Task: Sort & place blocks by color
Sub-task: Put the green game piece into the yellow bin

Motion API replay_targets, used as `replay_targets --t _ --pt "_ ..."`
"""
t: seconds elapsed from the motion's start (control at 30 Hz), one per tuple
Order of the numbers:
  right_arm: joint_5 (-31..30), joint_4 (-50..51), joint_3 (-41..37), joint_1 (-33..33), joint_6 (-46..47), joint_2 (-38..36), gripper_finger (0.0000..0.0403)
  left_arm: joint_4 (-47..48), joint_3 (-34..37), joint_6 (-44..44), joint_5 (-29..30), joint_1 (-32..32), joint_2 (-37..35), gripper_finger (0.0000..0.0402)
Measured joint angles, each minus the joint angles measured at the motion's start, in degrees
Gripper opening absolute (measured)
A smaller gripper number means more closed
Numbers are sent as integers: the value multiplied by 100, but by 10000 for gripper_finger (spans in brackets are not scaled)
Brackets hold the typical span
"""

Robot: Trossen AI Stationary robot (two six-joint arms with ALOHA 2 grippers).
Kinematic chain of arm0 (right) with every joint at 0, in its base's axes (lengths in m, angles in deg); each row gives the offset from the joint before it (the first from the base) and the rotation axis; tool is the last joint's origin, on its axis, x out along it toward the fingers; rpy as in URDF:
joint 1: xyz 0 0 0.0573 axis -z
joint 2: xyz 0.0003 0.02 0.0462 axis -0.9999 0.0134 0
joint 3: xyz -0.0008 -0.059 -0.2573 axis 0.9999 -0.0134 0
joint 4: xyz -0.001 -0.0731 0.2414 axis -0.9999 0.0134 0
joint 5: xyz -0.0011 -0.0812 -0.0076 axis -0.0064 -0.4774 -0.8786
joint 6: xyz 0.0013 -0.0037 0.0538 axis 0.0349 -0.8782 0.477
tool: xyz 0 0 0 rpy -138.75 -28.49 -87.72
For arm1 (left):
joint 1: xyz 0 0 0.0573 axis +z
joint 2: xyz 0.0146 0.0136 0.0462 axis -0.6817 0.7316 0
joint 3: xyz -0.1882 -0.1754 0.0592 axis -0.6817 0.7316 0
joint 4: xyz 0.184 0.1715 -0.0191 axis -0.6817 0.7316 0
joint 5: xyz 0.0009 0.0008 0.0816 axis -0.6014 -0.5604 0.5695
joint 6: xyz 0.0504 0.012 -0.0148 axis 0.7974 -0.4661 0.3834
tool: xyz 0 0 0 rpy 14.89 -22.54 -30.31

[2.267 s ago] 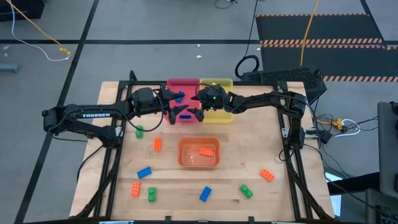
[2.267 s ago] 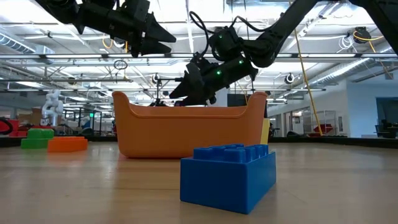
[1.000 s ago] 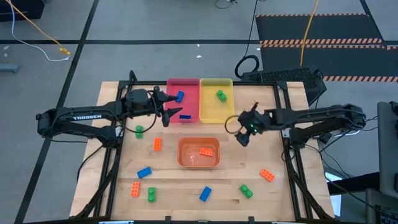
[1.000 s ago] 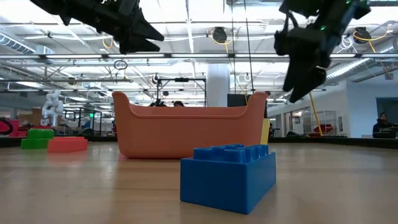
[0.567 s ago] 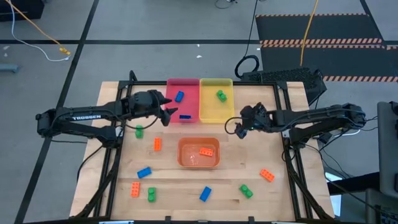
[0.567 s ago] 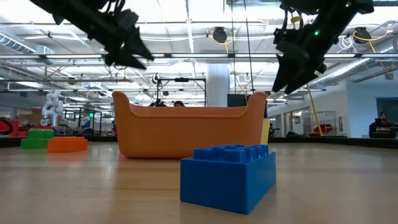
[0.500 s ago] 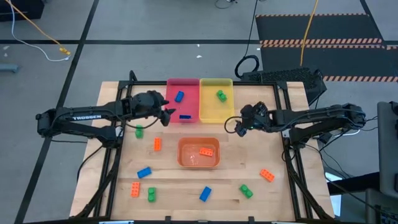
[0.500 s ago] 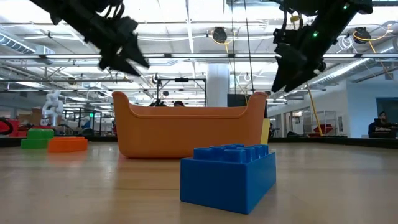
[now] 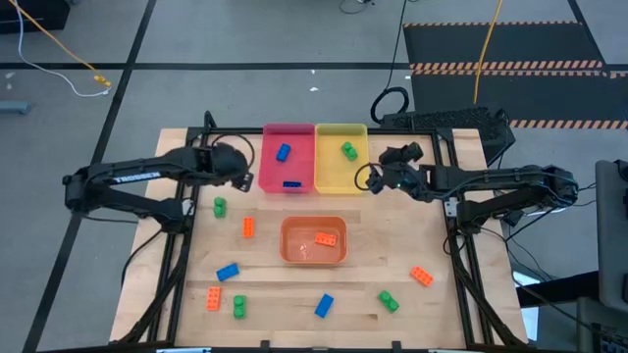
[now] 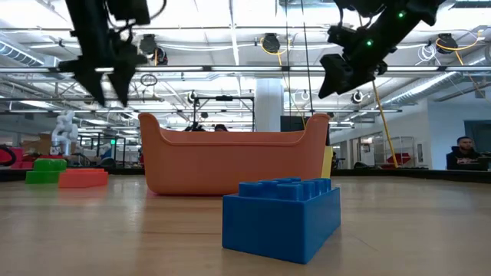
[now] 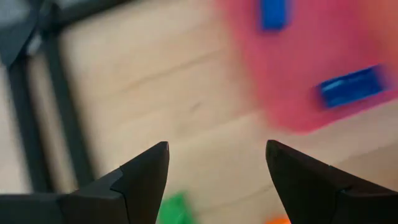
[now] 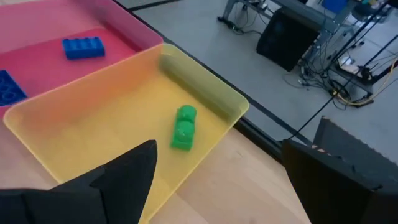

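Along the near edge of the table [image 9: 412, 235] lie an orange block [image 9: 213, 299], a green block [image 9: 238, 307], a blue block [image 9: 324, 306] and a second green block [image 9: 389, 301], with another orange block [image 9: 421, 277] toward the near right corner and another blue block [image 9: 228, 272] a little farther in on the left. At the table's centre sits the orange tray [image 9: 314, 241] with an orange block inside. Left of it lie an orange block [image 9: 248, 226] and, beyond, a green block [image 9: 219, 206]. My left gripper [image 9: 244, 179] hangs above the wood between that green block and the pink tray [image 9: 288, 157], fingers spread and empty; the green block lies just nearer and to its left. My right gripper [image 9: 367, 179] hovers beside the right wall of the yellow tray [image 9: 340, 157], fingers wide apart and holding nothing. At the far edge the pink tray holds two blue blocks [image 9: 283, 152] and the yellow tray, touching it on the right, holds one green block [image 12: 183, 134], close in front of my right fingers [image 12: 118, 174].
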Motion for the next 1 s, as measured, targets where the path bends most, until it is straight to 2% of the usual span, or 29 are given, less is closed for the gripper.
replay_targets --t 0.13,0.23,0.33,0.47,0.83,1.0 --pt "16 238 0 -2 -119 -11 338 666 187 -652 -204 92 445 271" --pt "17 468 0 -4 -84 -99 338 754 350 -870 -611 154 750 271" --pt "19 694 2 -7 158 -186 338 604 520 -938 -945 154 987 271" --pt "167 815 2 -7 218 -288 338 558 683 -1036 -1009 156 1174 271" --pt "200 853 2 -9 341 -293 338 -119 1518 -1207 -1581 171 1179 271" --pt "456 856 2 -9 345 -293 338 -674 1884 -1273 -1742 171 1177 271"
